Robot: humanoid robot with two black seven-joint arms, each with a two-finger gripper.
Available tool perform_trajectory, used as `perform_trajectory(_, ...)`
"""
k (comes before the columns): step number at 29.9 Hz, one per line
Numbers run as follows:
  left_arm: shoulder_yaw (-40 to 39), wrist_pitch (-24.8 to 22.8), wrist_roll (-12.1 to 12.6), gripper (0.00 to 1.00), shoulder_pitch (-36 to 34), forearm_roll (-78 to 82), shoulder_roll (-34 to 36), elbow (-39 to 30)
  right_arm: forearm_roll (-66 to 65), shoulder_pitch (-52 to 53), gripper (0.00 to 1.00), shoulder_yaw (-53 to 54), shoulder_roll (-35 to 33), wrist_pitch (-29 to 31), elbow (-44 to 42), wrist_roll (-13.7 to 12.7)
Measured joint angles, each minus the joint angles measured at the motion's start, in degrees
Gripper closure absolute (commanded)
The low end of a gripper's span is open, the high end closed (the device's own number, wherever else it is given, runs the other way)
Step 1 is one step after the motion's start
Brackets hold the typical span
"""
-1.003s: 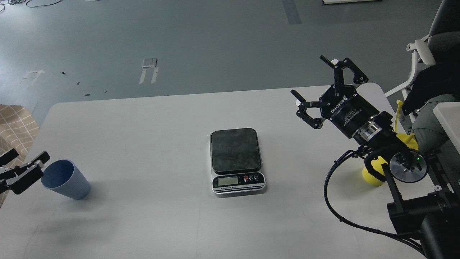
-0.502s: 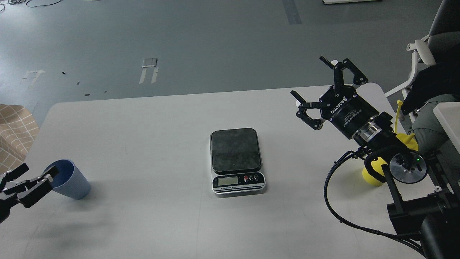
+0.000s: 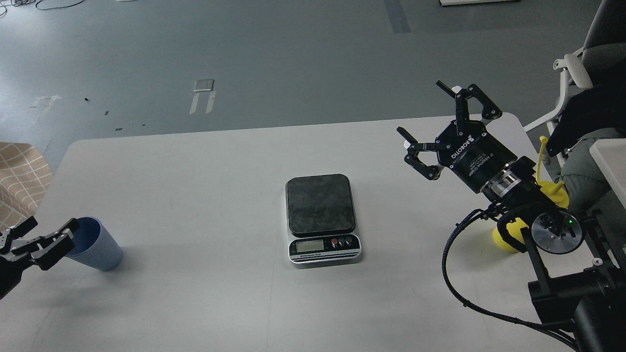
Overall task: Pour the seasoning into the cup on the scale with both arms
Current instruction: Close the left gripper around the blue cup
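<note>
The light blue ribbed cup (image 3: pixel 98 247) stands upright on the white table (image 3: pixel 195 171) at the near left. My left gripper (image 3: pixel 51 227) is open at the cup's left rim, and its right finger (image 3: pixel 61 240) overlaps the rim; whether it touches the cup cannot be told. The scale (image 3: pixel 320 203) sits at the table's middle with an empty dark platform. My right gripper (image 3: pixel 420 108) is open and empty, raised above the table's far right. The yellow seasoning bottle (image 3: pixel 506 238) stands behind my right arm, mostly hidden, with its thin nozzle (image 3: pixel 541 149) sticking up.
A white chair frame (image 3: pixel 567 68) and a seated person's leg (image 3: pixel 582 181) are beyond the table's right edge. A checked cloth (image 3: pixel 19 171) lies off the left edge. My right arm's black cable (image 3: pixel 447 264) loops over the near right of the table.
My left gripper dropped lower and toward me beside the cup, then edged back up slightly. My right gripper shifted slightly down and right, still open. The cup and scale have not moved.
</note>
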Motion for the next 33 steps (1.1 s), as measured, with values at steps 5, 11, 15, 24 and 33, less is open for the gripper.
perform_trajectory(5,0.83,-0.04,0.00,0.22,-0.26,0.20,0.00,-0.38,0.00,-0.49,0.00,0.07,0.00,0.00,0.16,0.00)
perform_trajectory(11,0.84,-0.04,0.00,0.34,-0.26,0.27,0.55,-2.97,0.00,-0.74,0.00,0.07,0.00,0.00,0.16,0.00)
perform_trajectory(15,0.84,-0.04,0.00,0.35,-0.73,0.27,0.68,-3.75,0.00,-0.79,0.00,0.01,0.00,0.00,0.05,0.00)
perform_trajectory(24,0.93,0.02,0.00,0.33,-0.58,0.27,0.69,-3.89,-0.34,-0.88,0.00,0.07,0.00,0.00,0.02,-0.04)
perform_trajectory(33,0.89,0.05,0.00,0.36,-0.64,0.27,1.33,-3.89,-0.44,-1.09,0.00,0.01,0.00,0.00,0.03,-0.04)
